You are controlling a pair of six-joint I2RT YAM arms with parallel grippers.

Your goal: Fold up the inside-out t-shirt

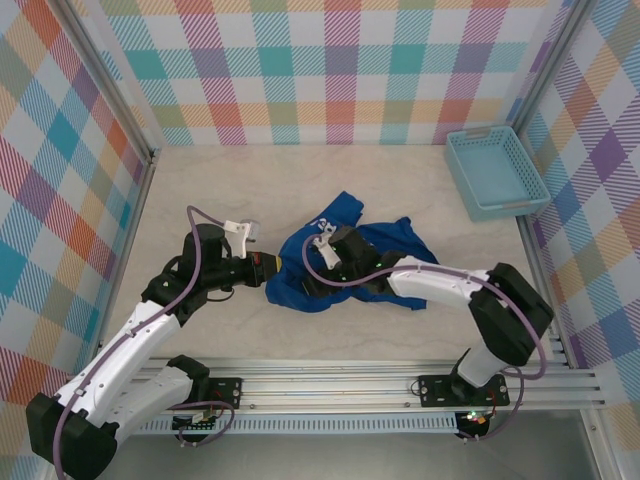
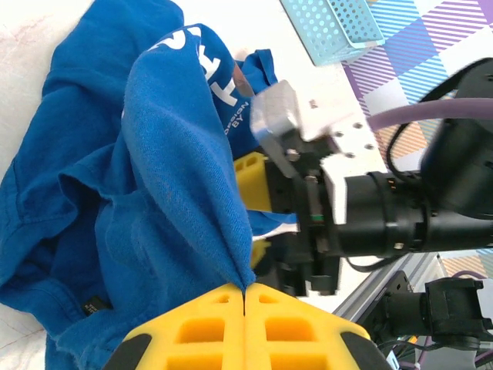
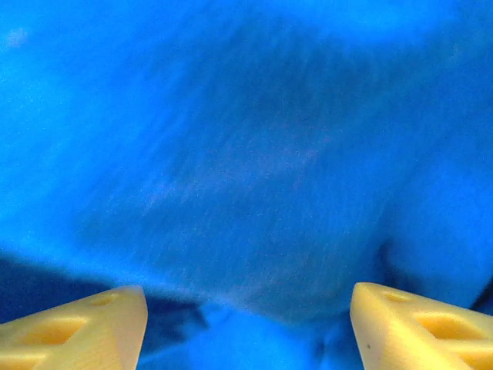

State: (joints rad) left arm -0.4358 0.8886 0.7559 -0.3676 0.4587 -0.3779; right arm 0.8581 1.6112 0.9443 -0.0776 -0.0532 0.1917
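Observation:
The inside-out t-shirt [image 1: 385, 240] lies crumpled in a royal-blue heap at the middle of the table. My left gripper [image 1: 270, 268] is at the heap's left edge. In the left wrist view its yellow fingertips [image 2: 245, 291] are pressed together, shut on a raised fold of the t-shirt [image 2: 115, 193], whose white print [image 2: 204, 62] faces up. My right gripper [image 1: 320, 272] moves low over the cloth just right of the left one. It is open, its yellow fingers [image 3: 77, 324] wide apart with the blue t-shirt [image 3: 246, 154] close in front of them and nothing pinched.
A light-blue lattice basket [image 1: 495, 172] stands at the back right against the plaid wall. Plaid walls close in the left, back and right sides. A metal rail [image 1: 350, 385] runs along the near edge by the arm bases.

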